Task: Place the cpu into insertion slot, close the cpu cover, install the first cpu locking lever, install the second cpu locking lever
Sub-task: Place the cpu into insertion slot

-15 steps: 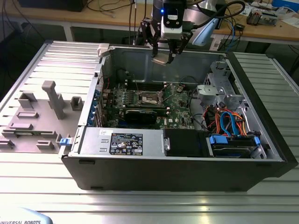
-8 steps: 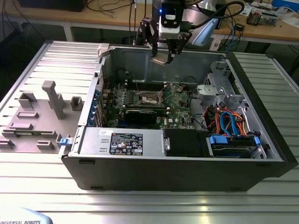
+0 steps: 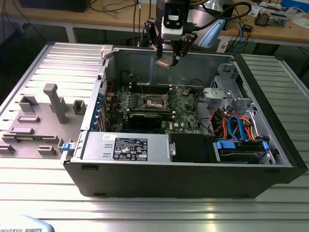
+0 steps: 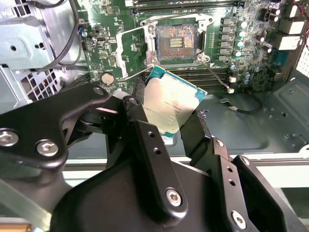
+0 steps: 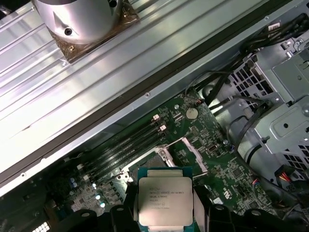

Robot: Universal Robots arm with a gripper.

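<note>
My gripper hangs above the open computer case, shut on the cpu. The cpu is a small square chip, held by two opposite edges between the black fingers. Its silvery top face shows in the first wrist view and in the second. The insertion slot lies uncovered on the green board, below and apart from the chip. In the exterior view the slot sits mid-board. The cpu cover, a thin silver frame, stands swung open at the slot's side.
A black graphics card lies just in front of the slot, memory slots behind it. The power supply fills the case's front, a drive cage and coloured cables its right. A grey tray with raised holders lies on the exterior view's left.
</note>
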